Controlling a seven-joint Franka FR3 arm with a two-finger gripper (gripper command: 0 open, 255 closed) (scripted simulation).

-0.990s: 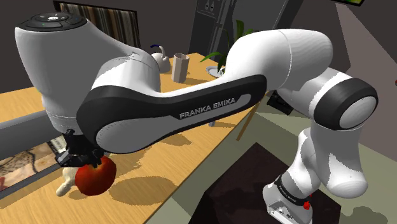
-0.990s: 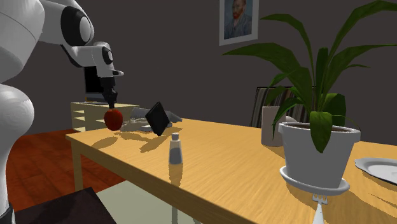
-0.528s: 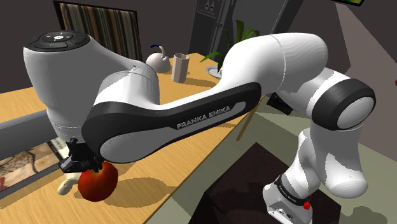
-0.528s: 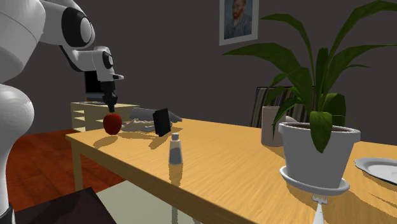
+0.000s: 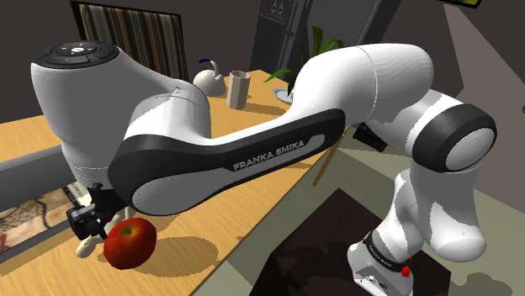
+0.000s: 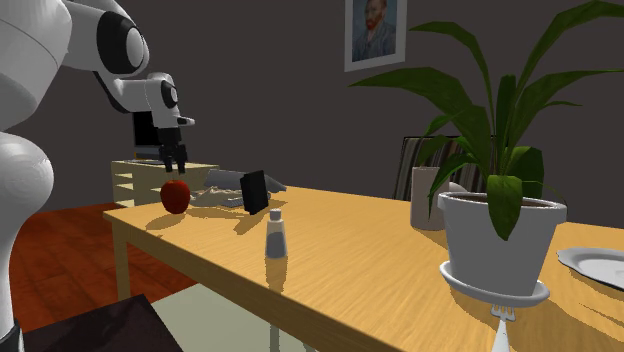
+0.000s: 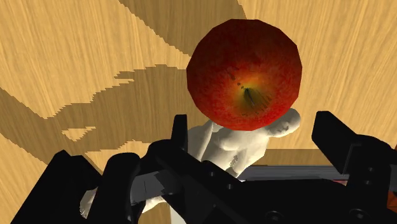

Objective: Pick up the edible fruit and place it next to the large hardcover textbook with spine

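Observation:
A red apple (image 5: 129,242) sits on the wooden table (image 5: 219,206) near its front edge, against a small white figurine (image 5: 84,246). My black gripper (image 5: 106,224) hangs just above the apple, open, its fingers apart and not touching it. In the wrist view the apple (image 7: 245,73) lies beyond the spread fingers (image 7: 180,135), with the figurine (image 7: 236,147) beside it. The large book (image 5: 34,214) lies flat just past the figurine. In the second exterior view my gripper (image 6: 175,169) is over the apple (image 6: 176,196), with the book (image 6: 225,188) behind.
A black box (image 6: 254,190) stands by the book and a small shaker (image 6: 274,236) stands mid-table. A potted plant (image 6: 495,240) and a plate (image 6: 595,265) are at the second exterior view's right. A teapot (image 5: 209,77) and cup (image 5: 239,88) are at the far end.
The gripper came down with the apple, then opened and let go of it; the apple now rests on the table. The black box tipped from one corner to standing.

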